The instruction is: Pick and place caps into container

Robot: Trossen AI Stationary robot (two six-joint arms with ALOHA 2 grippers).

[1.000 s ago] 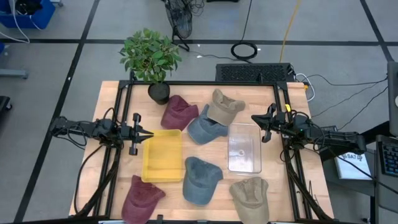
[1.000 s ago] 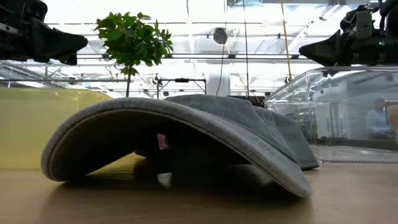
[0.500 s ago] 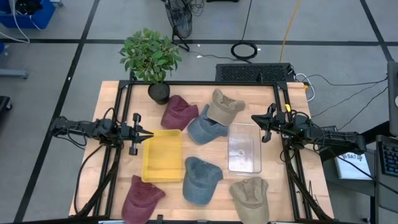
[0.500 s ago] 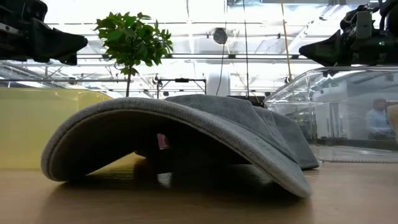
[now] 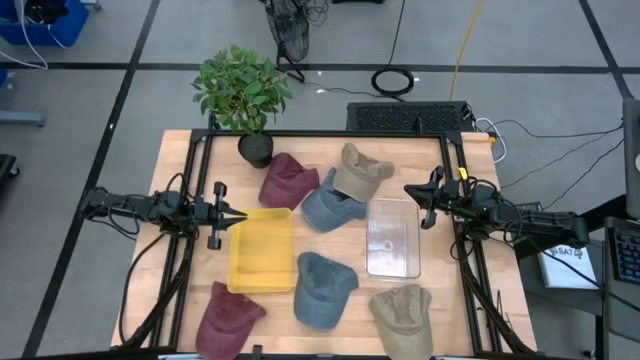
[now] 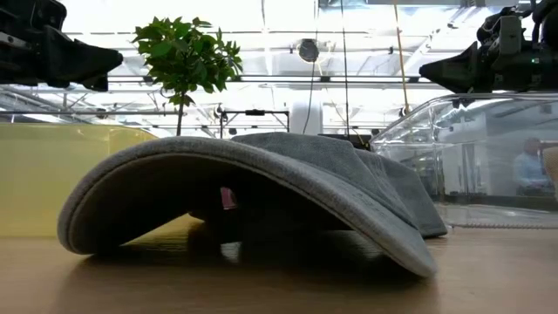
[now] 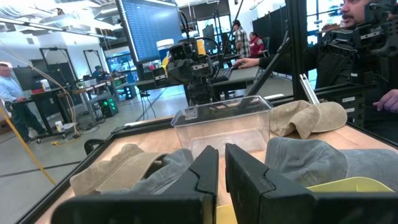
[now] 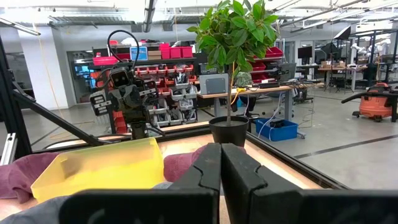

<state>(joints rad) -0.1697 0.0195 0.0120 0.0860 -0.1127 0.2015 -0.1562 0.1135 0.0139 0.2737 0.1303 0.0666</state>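
left dark two-finger gripper [image 5: 236, 215] held level above the table's left side, pointing right, tips just at the left wall of the yellow plastic bin [image 5: 261, 250]; fingers [image 7: 205, 171] nearly together with a thin gap, holding nothing. right dark two-finger gripper [image 5: 410, 189] level on the right side, pointing left, just beside the far right corner of the clear plastic container [image 5: 392, 237]; fingers [image 8: 208, 165] pressed together, empty.

seen from above only: six soft fabric caps on the wooden table [image 5: 180, 165]. maroon cap [image 5: 288, 179] far of the yellow bin, near the potted green plant [image 5: 246, 92]; blue-grey cap [image 5: 329, 205] between bin and container; khaki cap [image 5: 360, 169] just beyond it, touching. second maroon cap [image 5: 227, 317] at the near left, second blue-grey cap [image 5: 324, 288] near centre, second khaki cap [image 5: 404, 310] near of the container. all well clear of both grippers; both bins without caps.

seen at table level only: near blue-grey cap [image 6: 253, 192] filling the view, brim arched off the wood. seen from the left wrist: a person's sleeve and hand [image 7: 388, 98] beyond the table edge.
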